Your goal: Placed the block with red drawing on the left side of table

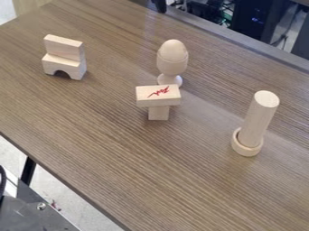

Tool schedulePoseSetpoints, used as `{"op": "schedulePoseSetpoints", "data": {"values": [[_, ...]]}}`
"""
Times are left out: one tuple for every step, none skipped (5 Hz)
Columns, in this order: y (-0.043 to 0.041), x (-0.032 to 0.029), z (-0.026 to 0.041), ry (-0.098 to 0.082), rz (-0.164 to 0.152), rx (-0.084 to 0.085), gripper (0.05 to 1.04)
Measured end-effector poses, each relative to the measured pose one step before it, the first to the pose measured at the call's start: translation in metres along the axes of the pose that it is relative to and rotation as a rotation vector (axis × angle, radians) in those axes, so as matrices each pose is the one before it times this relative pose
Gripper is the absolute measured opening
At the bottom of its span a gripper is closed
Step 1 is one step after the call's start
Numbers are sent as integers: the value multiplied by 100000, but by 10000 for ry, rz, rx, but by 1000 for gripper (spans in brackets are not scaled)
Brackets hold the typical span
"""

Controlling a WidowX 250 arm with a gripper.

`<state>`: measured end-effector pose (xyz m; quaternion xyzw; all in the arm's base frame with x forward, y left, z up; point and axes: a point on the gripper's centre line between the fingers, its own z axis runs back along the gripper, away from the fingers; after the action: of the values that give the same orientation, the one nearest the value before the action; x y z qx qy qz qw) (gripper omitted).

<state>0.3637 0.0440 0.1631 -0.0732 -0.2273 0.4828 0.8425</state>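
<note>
The block with the red drawing [158,95] lies flat across a smaller upright block [159,113], near the middle of the table [120,149]. Together they form a T shape, with the red marks on the upper face. At the top edge of the camera view, a small dark part that looks like part of the gripper [159,6] shows beyond the blocks, well apart from them. The rest of it is cut off by the edge.
Just behind the red-marked block stands an egg-shaped piece in a cup [172,61]. An arched block with another block on top [64,61] is at the upper left. On the right, a cylinder [260,117] leans in a ring [246,147].
</note>
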Motion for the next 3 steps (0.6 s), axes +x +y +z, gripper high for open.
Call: {"op": "schedulePoseSetpoints", "data": {"values": [[626, -543, -911, 221, 10, 330, 1000], [719, -273, 1292, -336, 1705, 585, 1000], [441, -773, 2000, -316, 1266, -8, 1000]]}}
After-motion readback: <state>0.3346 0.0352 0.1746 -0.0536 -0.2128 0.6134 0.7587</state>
